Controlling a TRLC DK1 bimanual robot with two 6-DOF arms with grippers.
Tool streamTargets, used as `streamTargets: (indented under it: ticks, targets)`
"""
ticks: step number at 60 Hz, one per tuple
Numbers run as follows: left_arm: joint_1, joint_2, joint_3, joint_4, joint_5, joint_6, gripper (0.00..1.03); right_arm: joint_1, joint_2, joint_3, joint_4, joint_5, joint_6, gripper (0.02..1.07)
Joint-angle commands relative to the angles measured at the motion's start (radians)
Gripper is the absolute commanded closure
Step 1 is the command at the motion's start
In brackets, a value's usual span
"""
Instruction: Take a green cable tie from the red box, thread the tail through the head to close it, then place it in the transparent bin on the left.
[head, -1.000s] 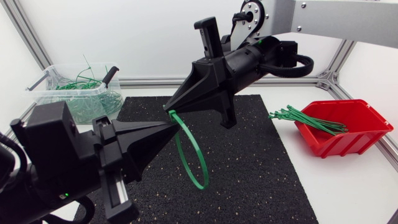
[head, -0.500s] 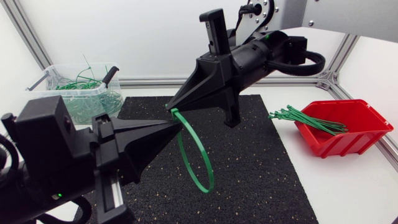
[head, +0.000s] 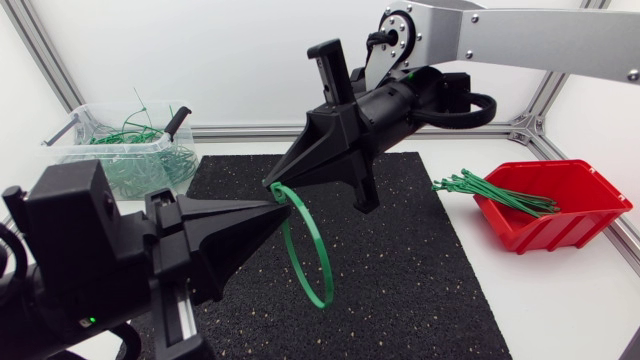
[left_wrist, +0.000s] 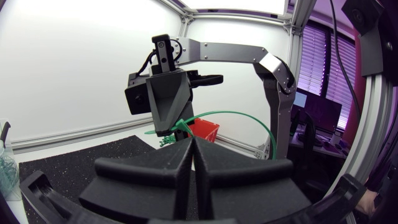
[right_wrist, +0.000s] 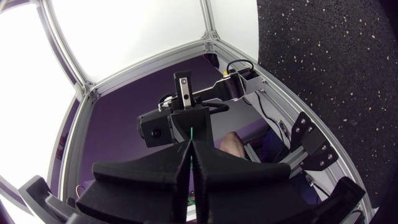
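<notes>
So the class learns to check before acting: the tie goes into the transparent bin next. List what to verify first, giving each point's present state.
1. Loop closed: ok, the green cable tie forms a full ring.
2. Grip by the right gripper: ok, green shows between its shut fingers in the right wrist view.
3. Grip by the left gripper: cannot tell. Its fingers are shut and the tip meets the loop.
4. Top of the transparent bin open: ok, ties stick up out of it.
5. One tie only: ok, the others lie in the red box.
</notes>
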Motion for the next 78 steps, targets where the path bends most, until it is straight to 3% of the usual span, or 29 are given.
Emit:
streamTargets:
  ticks: [1, 26, 46, 57, 60, 63, 64, 78]
  targets:
    - [-0.027, -0.029, 0.032, 0.024, 0.037, -0.01, 1.0, -0.006, 0.057, 0.032, -0.015, 0.001, -0.006, 1.01]
    - [-0.025, -0.031, 0.027, 0.024, 0.035, -0.01, 1.0, -0.009, 0.098, 0.039, -0.008, 0.002, -0.007, 1.01]
    - [0.005, -0.02, 0.041, -0.003, 0.035, -0.01, 1.0, -0.006, -0.054, -0.008, -0.005, 0.004, -0.023, 1.0]
    - [0.037, -0.017, 0.061, -0.013, 0.034, -0.015, 1.0, -0.016, -0.095, -0.027, -0.001, 0.022, -0.035, 0.76]
    - [0.044, -0.017, 0.064, -0.019, 0.034, -0.016, 1.0, -0.024, -0.104, -0.034, -0.001, 0.022, -0.046, 0.56]
    - [0.045, -0.017, 0.066, -0.023, 0.034, -0.018, 1.0, -0.033, -0.11, -0.042, 0.001, 0.025, -0.056, 0.27]
    - [0.045, -0.017, 0.066, -0.026, 0.034, -0.019, 1.0, -0.036, -0.114, -0.047, 0.004, 0.036, -0.061, 0.24]
    - [0.079, -0.006, 0.095, -0.085, 0.034, -0.022, 1.0, -0.081, -0.143, -0.083, 0.062, 0.114, -0.099, 0.21]
